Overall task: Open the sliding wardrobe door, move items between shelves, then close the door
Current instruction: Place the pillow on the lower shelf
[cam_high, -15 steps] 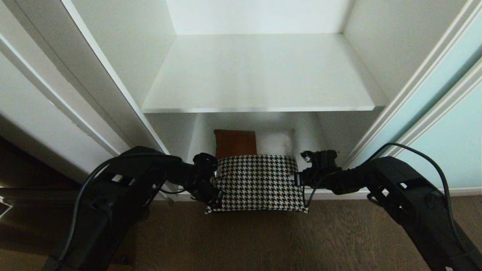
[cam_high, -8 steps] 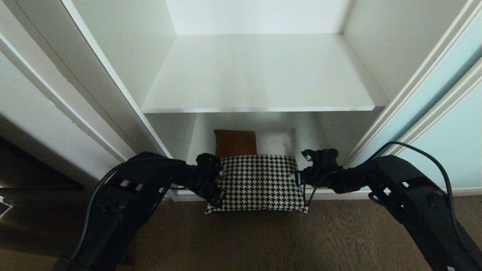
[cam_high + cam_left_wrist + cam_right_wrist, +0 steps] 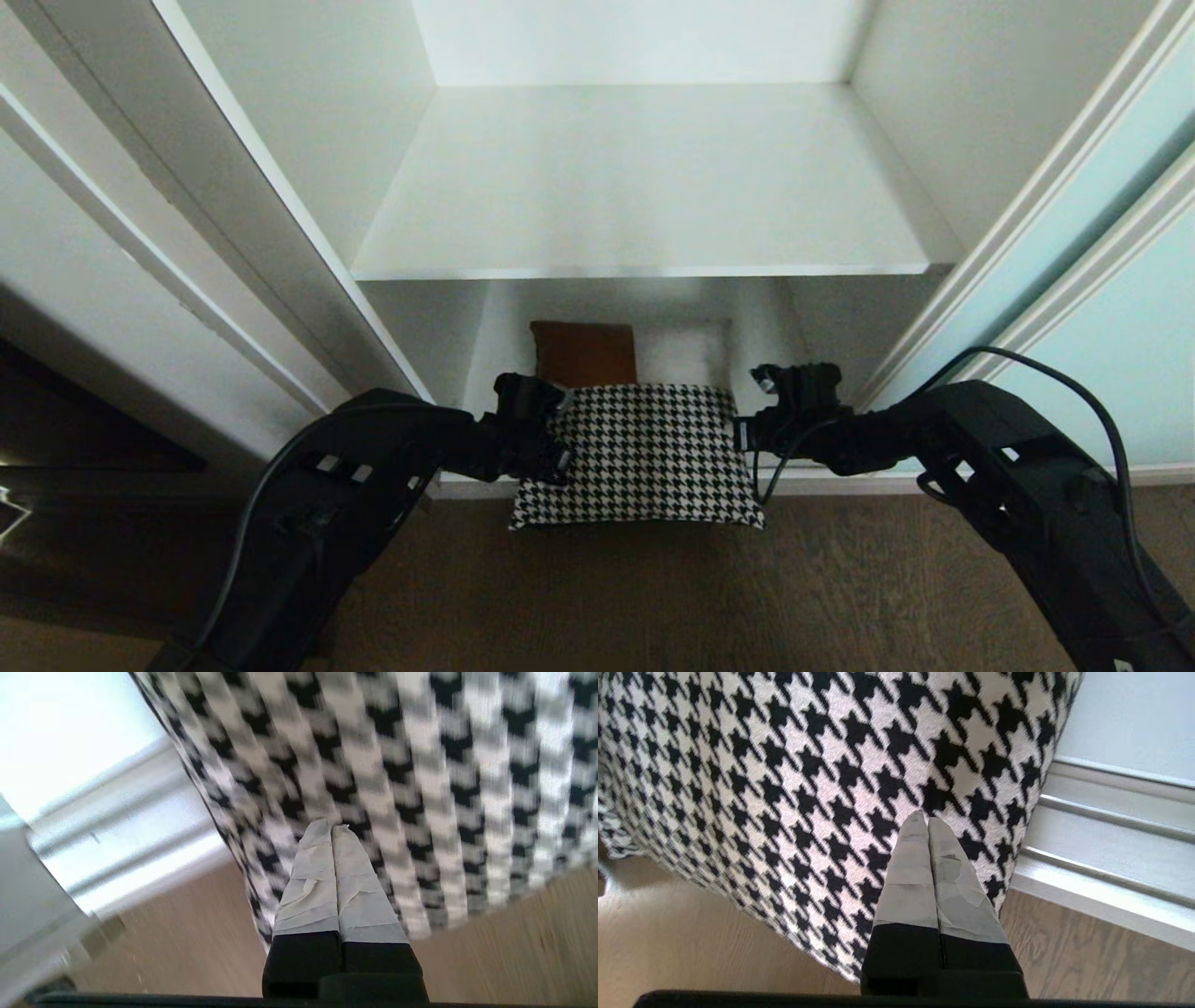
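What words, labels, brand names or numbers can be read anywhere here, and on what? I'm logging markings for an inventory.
None: no readable text in any view.
cushion: only houndstooth pattern, no label showing.
shelf and sliding wardrobe door: plain, unmarked.
left hand and right hand: blank tape, no print.

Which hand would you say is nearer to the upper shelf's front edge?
Neither clearly: both sit below it, the left hand at the cushion's left side, the right hand at its right side, each shut.

cushion (image 3: 644,448) between both grippers, below shelf (image 3: 644,187)
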Available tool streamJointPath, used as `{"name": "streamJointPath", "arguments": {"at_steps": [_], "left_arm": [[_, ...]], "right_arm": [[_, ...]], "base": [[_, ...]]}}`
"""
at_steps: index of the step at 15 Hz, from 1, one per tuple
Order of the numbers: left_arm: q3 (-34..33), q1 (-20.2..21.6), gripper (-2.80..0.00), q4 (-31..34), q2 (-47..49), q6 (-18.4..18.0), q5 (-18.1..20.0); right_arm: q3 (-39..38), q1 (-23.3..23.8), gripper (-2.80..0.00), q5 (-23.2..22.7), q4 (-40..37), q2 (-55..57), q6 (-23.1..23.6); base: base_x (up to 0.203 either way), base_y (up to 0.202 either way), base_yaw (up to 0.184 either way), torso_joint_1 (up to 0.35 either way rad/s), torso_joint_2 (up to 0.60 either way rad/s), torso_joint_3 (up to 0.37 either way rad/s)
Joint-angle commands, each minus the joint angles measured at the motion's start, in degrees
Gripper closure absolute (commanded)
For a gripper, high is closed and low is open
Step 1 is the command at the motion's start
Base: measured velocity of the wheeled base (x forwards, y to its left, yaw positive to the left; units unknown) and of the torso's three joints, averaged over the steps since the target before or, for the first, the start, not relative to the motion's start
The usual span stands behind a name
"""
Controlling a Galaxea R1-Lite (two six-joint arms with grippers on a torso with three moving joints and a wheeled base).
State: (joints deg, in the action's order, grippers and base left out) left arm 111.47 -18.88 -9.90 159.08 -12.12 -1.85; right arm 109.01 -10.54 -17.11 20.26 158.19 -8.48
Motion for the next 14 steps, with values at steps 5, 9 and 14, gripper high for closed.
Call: {"name": "streamJointPath", "arguments": {"at_steps": [5,9,14], "left_arm": [[-1.0,0.0,0.00,-21.4,0.2,8.5,-8.4],[-15.1,1.5,0.00,-22.9,-12.3,22.2,-9.0],[-21.5,1.7,0.00,-24.5,-14.8,30.4,-6.8]], "right_arm": [[-2.2,-1.6,0.00,2.0,3.9,-0.2,1.1],[-5.1,-2.6,0.00,1.3,2.9,-3.3,1.6],[-2.1,-4.8,0.00,1.3,-3.6,-2.5,5.9]], "base": [[0.000,0.000,0.000,0.000,0.00,0.000],[0.000,0.000,0.000,0.000,0.00,0.000],[0.000,0.000,0.000,0.000,0.00,0.000]]}}
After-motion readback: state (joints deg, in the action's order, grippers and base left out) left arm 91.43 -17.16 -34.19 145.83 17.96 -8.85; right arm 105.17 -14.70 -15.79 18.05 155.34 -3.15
